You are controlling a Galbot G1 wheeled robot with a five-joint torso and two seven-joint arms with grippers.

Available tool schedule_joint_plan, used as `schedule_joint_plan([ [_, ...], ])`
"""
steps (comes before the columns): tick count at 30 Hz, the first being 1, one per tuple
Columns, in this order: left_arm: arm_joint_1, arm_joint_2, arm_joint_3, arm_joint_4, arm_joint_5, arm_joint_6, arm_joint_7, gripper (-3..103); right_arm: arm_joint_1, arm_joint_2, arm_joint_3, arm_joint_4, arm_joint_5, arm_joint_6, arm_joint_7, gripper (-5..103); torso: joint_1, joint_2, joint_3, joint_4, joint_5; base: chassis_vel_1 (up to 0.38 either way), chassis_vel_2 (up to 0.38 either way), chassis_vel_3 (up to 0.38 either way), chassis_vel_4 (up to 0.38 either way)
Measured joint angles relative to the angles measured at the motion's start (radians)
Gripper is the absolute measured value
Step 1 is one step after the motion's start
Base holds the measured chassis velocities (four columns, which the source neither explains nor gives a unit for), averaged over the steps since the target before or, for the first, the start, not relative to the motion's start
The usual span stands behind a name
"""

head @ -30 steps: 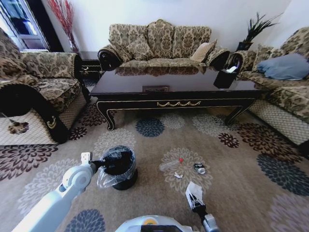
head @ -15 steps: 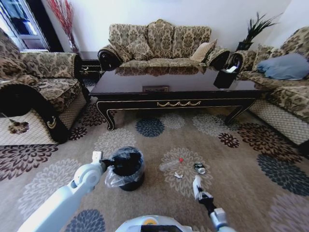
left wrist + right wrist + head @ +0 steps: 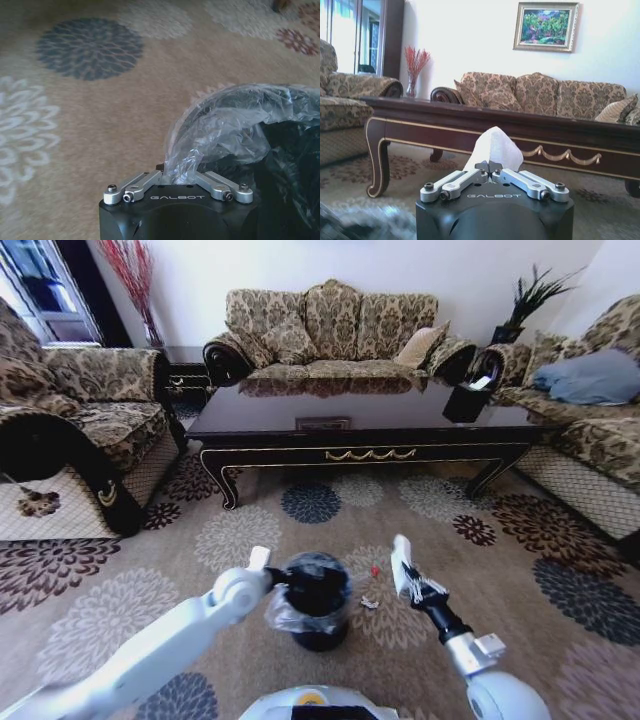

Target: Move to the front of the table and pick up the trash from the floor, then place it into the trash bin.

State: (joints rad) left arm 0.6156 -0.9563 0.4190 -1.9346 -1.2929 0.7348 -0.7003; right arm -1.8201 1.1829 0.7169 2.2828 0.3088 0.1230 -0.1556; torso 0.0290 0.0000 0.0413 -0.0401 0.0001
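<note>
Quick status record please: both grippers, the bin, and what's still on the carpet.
left gripper: shut on the trash bin liner at the rim
right gripper: shut on white paper, raised beside the bin, not yet over it
floor: white scrap and small red bit lie between bin and right gripper
table: beyond, facing robot

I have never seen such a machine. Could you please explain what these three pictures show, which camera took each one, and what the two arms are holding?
It is a wheeled robot with two arms. One picture looks down from its head; the other two come from cameras on its wrists. The left gripper holds the trash bin by its plastic liner. The right gripper is shut on a white paper piece. Small scraps lie on the flowered carpet, before the long dark table.
</note>
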Motion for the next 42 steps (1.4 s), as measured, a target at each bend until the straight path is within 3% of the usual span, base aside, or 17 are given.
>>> schedule_joint_plan([
  [7,-0.073,-0.082,0.073,0.048,-0.038,0.0,-0.047,3,-0.054,0.016,-0.025,0.062,-0.024,-0.01,0.007,0,0.0,0.0,0.0,0.0,0.0,0.0,0.0,0.0,0.0],
  [11,-0.116,-0.112,0.092,0.096,-0.044,0.001,-0.06,3,-0.097,0.045,-0.064,0.063,-0.107,0.021,-0.025,0,0.0,0.0,0.0,0.0006,0.0,0.0,0.0,0.0,0.0],
  [27,-0.157,-0.147,0.154,0.099,-0.06,0.001,-0.092,3,-0.121,0.073,-0.146,0.013,-0.202,0.048,-0.04,-3,0.0,0.0,0.0,0.0002,-0.0001,0.0,0.0,0.0,0.0],
  [42,-0.164,-0.135,0.14,0.049,-0.09,0.001,-0.125,3,-0.119,0.088,-0.153,-0.003,-0.221,0.054,-0.023,51,0.0,0.0,0.0,0.0003,-0.0002,0.0,0.0,0.0,0.0],
])
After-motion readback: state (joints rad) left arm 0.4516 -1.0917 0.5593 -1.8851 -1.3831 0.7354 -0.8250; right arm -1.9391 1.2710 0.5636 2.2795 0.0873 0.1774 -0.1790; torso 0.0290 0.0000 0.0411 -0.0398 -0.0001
